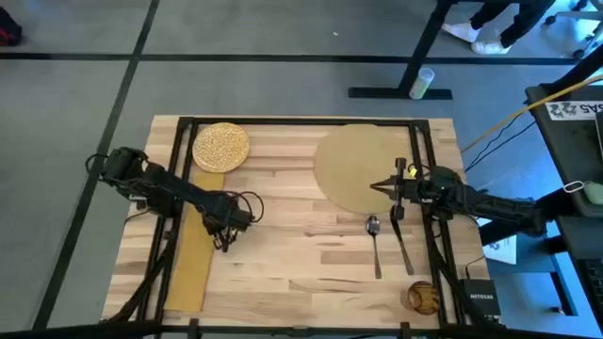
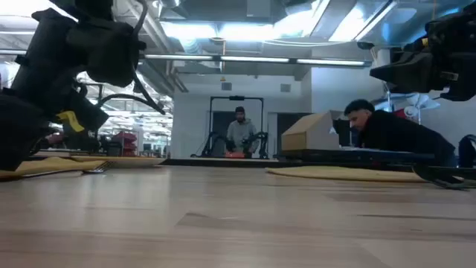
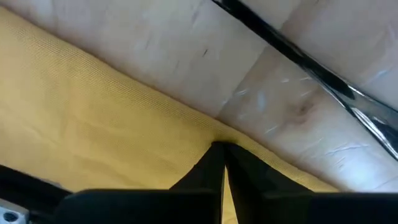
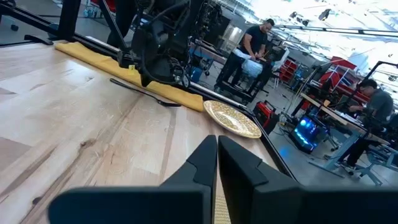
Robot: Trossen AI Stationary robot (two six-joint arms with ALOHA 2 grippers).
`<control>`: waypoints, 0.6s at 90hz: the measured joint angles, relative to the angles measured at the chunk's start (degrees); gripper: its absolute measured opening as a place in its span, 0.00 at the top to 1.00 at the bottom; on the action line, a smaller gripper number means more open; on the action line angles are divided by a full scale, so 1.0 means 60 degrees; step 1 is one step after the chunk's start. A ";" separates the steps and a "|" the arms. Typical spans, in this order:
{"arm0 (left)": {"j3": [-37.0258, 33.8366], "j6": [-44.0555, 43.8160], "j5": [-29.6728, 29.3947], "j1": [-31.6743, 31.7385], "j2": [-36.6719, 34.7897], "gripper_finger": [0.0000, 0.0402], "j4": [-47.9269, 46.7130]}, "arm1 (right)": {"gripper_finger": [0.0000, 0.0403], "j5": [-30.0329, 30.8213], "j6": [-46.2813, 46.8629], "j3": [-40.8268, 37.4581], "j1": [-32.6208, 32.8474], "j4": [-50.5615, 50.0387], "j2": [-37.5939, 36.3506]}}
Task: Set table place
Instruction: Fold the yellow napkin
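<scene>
High view: right gripper (image 1: 382, 186), jaws closed, held empty above the table by the mat's edge.

Two dark jointed arms, black looping cables, yellow tag near left wrist.

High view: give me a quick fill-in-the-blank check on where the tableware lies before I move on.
1. The speckled yellow-beige round plate rests partly on the far end of the mustard-yellow rectangular ____.
2. The left tool touches that napkin with its fingers ____.
3. The right tool sits at the edge of the large round tan ____.
4. Nearer than the mat, a metal spoon lies on the bare wooden ____.

Missing words: napkin; shut; mat; table
</scene>
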 joint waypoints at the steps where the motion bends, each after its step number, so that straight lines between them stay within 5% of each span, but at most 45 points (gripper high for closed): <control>1: 0.0000 0.0019 0.0009 0.0030 0.0000 1.00 0.0002 | 0.99 0.0000 0.0000 0.0002 -0.0002 0.0001 0.0002; 54: 0.0579 0.0258 -0.0488 0.1137 0.0035 1.00 0.1971 | 0.99 0.0000 0.0000 0.0000 0.0002 0.0001 0.0002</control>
